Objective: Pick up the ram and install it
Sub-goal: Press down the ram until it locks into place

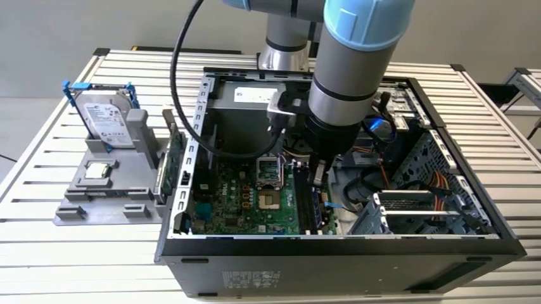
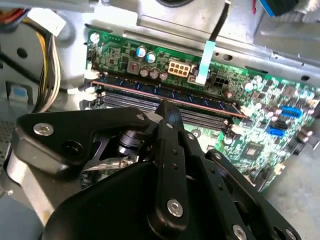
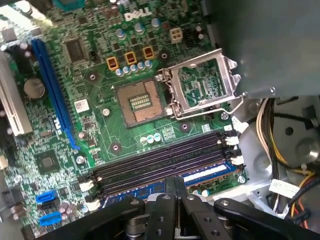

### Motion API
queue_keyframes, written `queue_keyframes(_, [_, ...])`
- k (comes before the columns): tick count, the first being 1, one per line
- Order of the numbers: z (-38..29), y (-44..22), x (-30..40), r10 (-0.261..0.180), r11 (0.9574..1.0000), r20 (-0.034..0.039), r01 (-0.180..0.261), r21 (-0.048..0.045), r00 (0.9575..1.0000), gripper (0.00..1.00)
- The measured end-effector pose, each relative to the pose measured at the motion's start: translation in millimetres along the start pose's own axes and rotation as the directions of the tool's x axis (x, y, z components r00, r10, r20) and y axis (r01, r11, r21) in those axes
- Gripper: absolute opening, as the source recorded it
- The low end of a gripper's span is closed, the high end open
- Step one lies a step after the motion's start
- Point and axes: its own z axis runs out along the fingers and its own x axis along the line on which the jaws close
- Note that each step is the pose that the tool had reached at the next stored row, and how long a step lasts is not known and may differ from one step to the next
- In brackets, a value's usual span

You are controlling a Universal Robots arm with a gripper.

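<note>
Tool (image 2: 167, 112) low in the open computer case (image 1: 338, 244), fingers pressed together right above the ram (image 2: 165, 95). The ram sits in the outermost memory slot across mid-frame in the second wrist view, long axis along the slots (image 3: 160, 162). Empty slots on one side, case wall and cables (image 3: 265, 130) close on the other, so little side room.

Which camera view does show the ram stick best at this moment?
The second wrist view: the ram stick lies lengthwise in its slot beyond the claw. The first wrist view shows a blue strip of it; the exterior view shows little.
</note>
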Motion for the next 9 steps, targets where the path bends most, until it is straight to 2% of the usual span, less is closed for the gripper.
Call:
queue_keyframes(5, [0.0, 0.0, 0.0, -0.074, 0.9973, 0.0019, 0.074, -0.0033, 0.9973, 0.00])
queue_keyframes(9, [0.0, -0.3, -0.1, -0.120, 0.9928, 0.0032, 0.120, -0.0053, 0.9928, 0.00])
